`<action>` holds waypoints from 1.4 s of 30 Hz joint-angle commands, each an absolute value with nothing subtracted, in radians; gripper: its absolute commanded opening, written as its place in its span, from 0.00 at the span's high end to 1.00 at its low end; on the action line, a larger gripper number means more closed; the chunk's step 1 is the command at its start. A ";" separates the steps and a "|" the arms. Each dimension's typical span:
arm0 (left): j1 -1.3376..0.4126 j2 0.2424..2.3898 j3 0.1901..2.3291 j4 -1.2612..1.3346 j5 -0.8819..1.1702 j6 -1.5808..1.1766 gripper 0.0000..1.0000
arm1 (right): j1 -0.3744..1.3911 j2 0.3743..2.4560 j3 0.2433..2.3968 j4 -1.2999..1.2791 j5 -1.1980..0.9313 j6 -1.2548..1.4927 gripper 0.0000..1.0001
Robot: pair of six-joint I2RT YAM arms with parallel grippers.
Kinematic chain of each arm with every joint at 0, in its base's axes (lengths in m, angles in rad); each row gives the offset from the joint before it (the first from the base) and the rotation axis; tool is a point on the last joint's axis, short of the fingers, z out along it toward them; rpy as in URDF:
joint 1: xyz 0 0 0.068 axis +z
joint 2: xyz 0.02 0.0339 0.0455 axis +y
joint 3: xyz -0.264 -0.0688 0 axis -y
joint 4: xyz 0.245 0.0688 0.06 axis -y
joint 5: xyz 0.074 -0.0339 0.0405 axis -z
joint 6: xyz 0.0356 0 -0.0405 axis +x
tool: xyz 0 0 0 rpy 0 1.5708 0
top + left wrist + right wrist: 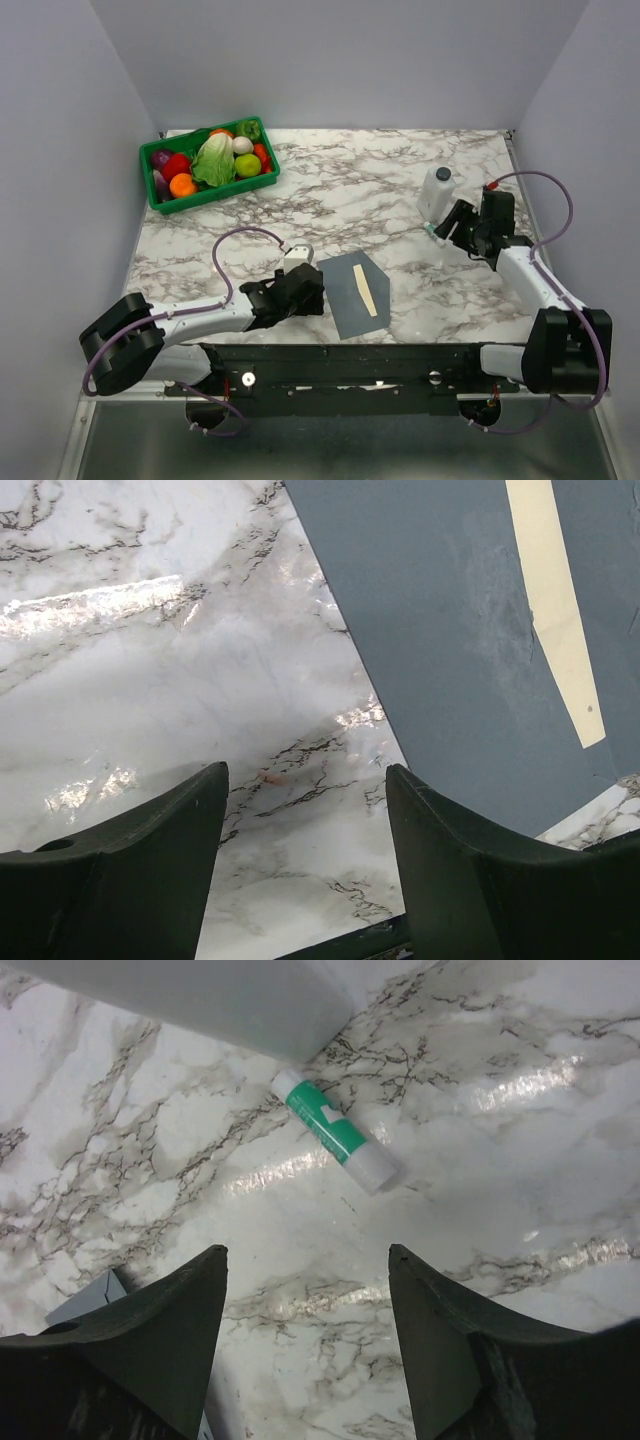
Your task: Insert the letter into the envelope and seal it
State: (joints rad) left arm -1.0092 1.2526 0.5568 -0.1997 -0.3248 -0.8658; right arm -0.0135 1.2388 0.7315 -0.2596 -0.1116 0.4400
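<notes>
The slate-grey envelope [350, 295] [450, 630] lies flat near the table's front edge, its pointed flap end towards the back. Of the letter, only a narrow cream-tan strip [367, 291] [560, 630] shows, running along the envelope's right part; the rest is covered by grey paper. My left gripper [316, 290] [305, 770] sits low at the envelope's left edge, open, with bare marble between its fingers. My right gripper [442, 232] [308, 1250] is far off at the right, open and empty.
A green-and-white glue stick [335, 1130] [428, 229] lies on the marble just ahead of the right gripper, beside a white bottle [437, 191] [200, 1000]. A green basket [160, 203] of toy vegetables stands at the back left.
</notes>
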 commanded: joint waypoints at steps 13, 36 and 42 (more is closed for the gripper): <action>-0.989 1.298 0.558 -0.149 -0.305 -0.816 0.24 | -0.031 1.514 0.888 -0.133 -0.169 0.344 0.27; -0.971 1.328 0.518 -0.095 -0.278 -0.816 0.23 | -0.031 1.733 1.020 -0.305 -0.193 0.353 0.44; -0.968 1.344 0.520 -0.087 -0.268 -0.815 0.23 | -0.031 1.746 1.022 -0.325 -0.202 0.351 0.51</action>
State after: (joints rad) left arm -0.9741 1.3178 0.5377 -0.0853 -0.2943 -0.8188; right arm -0.0269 1.7248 0.9989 -0.2855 -0.1783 0.3573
